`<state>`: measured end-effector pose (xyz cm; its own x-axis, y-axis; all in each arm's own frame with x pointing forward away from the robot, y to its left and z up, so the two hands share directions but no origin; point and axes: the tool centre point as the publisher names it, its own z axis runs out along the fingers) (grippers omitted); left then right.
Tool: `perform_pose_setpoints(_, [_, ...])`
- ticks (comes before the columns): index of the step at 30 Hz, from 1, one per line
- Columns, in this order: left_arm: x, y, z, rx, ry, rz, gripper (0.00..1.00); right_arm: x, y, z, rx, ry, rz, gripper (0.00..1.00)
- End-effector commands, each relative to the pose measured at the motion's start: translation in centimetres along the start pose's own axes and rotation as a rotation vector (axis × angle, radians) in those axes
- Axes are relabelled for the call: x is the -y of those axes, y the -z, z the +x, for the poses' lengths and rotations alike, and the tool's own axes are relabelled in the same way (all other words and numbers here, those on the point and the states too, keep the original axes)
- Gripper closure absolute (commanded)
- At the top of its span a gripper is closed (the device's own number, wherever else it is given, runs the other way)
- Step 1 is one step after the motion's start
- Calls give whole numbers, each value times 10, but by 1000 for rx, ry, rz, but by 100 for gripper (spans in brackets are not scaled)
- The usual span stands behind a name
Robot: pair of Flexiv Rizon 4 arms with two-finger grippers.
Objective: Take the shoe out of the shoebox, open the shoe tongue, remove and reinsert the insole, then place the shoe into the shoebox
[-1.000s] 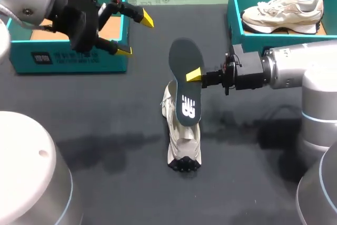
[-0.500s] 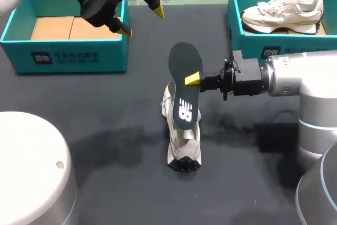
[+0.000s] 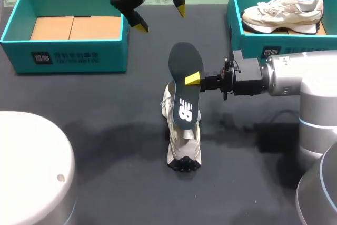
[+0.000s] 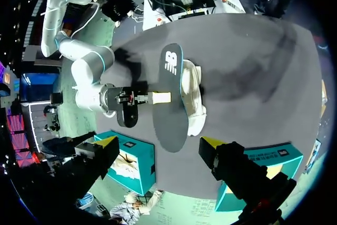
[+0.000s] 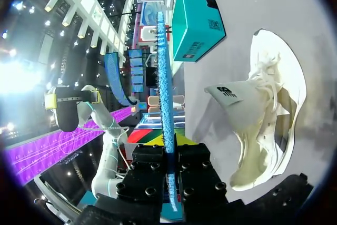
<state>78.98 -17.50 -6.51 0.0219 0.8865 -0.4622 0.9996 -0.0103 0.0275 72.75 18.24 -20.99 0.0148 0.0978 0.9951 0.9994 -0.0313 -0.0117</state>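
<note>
Landmark: cream mesh sneaker point(image 3: 182, 143), lying on the black table point(image 3: 105, 130), toe away from the robot, tongue pulled up.

- Dark grey foam insole point(image 3: 185, 85) with white logo: off the table, held nearly flat above the sneaker, logo end low over the sneaker's opening. Cannot tell whether it touches the sneaker.
- Right gripper point(image 3: 192, 78): comes in level from the sneaker's right and is clamped on the insole's edge near mid-length. In the right wrist view the insole runs edge-on between the two fingers.
- Left gripper point(image 3: 160, 18): beyond the sneaker and to its left, fingers wide apart, holding nothing.
- Teal cardboard shoebox point(image 3: 68, 59): well left of the sneaker, brown liner showing, no shoe inside.
- Second teal shoebox point(image 3: 235, 22): far right of the sneaker, holding a second cream sneaker point(image 3: 281, 10).
</note>
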Motion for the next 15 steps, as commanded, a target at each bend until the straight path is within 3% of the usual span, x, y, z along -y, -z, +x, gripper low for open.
perform_pose_setpoints(1, [-10,-9,-21,-390,14,16,0,1,-1,0,2,-1,-2,100])
perform_pose_setpoints(15, [-8,-33,-39,-515,21,12,0,1,-1,0,2,-1,-2,100])
